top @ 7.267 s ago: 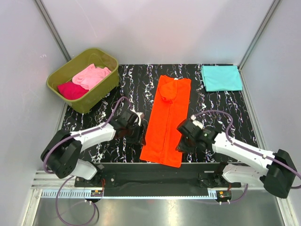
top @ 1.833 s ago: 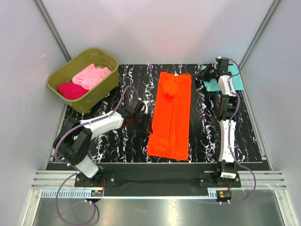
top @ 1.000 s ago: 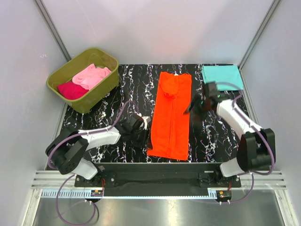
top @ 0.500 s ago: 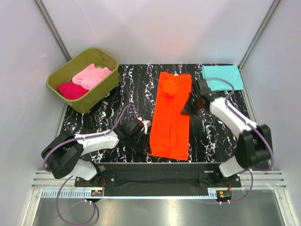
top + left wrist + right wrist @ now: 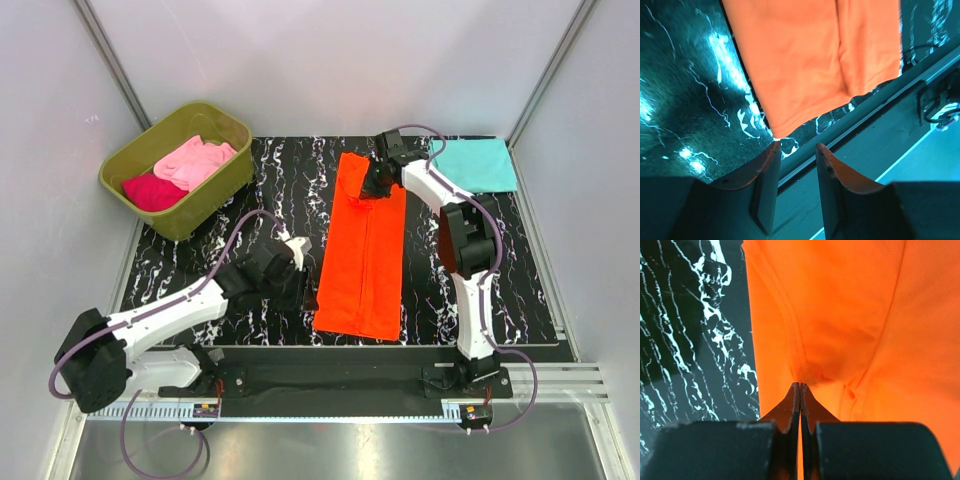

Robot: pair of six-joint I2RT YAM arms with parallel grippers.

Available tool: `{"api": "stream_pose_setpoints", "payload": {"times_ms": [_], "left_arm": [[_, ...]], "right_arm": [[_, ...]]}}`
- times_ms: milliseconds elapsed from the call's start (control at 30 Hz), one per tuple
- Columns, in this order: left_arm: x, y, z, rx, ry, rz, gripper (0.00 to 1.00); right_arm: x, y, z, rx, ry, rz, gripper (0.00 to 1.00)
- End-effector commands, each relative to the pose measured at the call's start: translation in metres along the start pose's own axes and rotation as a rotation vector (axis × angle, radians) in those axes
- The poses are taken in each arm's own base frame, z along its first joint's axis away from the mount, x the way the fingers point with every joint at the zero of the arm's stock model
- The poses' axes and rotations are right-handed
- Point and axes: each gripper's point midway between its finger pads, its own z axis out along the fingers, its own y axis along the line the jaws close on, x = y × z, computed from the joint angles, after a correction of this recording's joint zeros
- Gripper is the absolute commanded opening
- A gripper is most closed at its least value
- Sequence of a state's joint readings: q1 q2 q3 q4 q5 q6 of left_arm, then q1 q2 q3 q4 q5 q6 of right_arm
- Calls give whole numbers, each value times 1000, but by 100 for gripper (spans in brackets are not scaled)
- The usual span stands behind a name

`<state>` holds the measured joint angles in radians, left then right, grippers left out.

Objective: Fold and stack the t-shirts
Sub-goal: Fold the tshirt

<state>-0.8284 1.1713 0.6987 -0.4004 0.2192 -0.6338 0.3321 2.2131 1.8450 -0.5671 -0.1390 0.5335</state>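
Orange t-shirt [image 5: 365,250] is lying mid counter [image 5: 280,190]. R end effector [image 5: 800,388] is pinching it by the edge of its folded-over flap, squeezed tight on cloth, prob. to fold it. L end effector [image 5: 796,147] is hovering part open, empty, at its near-edge corner.

Four t-shirts in all: one orange t-shirt [image 5: 365,250] at centre; one teal t-shirt [image 5: 475,165] at 1 o'clock; one pink t-shirt [image 5: 195,160] and one magenta t-shirt [image 5: 152,192] side by side at 10 o'clock. One olive-green tub [image 5: 205,210], also at 10 o'clock, with those last two inside; so two shirts in the tub, two flat on the table. One black marbled table [image 5: 270,190]. Two arms: one left arm [image 5: 170,310] from 7 o'clock; one right arm [image 5: 470,270] from 5 o'clock. Two grippers: one left gripper [image 5: 796,150]; one right gripper [image 5: 800,387]; two fingers [image 5: 765,175] on each, four counted.
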Motion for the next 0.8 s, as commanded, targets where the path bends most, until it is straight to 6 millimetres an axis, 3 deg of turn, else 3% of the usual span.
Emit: {"api": "stream_pose_setpoints", "payload": {"times_ms": [0, 367, 600, 767], "left_arm": [[-17, -6, -12, -14, -55, 35, 39], [-16, -1, -4, -38, -35, 29, 39], [-18, 2, 0, -59, -34, 29, 39], [-16, 2, 3, -59, -21, 24, 38]], "right_arm": [[-33, 13, -11, -27, -86, -32, 0], [-9, -10, 19, 30, -17, 10, 0], [21, -21, 35, 29, 17, 72, 0], [14, -19, 34, 26, -9, 60, 0]]}}
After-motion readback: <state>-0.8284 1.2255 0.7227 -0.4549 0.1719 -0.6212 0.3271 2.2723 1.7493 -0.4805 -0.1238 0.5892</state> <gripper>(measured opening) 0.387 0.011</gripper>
